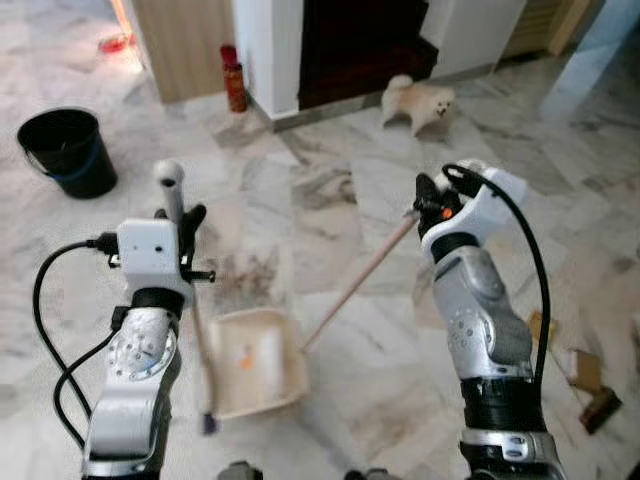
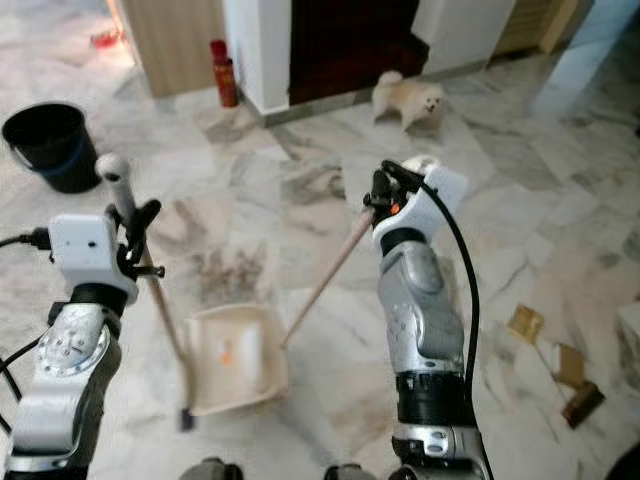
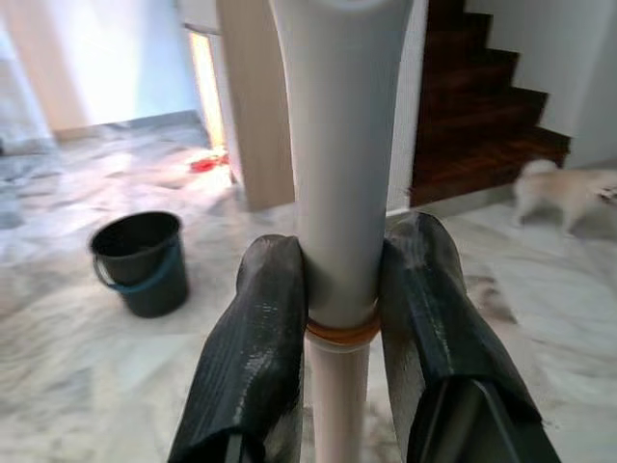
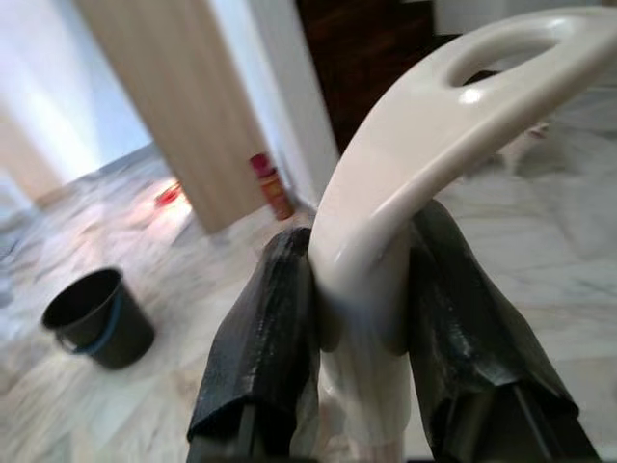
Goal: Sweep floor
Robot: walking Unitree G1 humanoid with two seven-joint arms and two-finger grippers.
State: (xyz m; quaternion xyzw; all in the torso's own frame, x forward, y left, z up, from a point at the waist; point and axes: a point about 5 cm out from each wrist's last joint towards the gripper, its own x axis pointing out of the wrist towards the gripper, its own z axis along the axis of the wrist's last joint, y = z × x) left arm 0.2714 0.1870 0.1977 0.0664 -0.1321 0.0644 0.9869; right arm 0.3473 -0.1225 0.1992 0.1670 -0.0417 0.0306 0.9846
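The left claw is clamping the grey-capped top of a thin pale broom handle, which is running down to the floor at the near left of a cream plastic dustpan. The right claw is gripping the looped cream handle of the dustpan's long pinkish pole. The dustpan is being held a little above the marbled floor, just near of a dark dirt patch. Farther left is standing a black bucket; a fluffy cream dog is standing far right.
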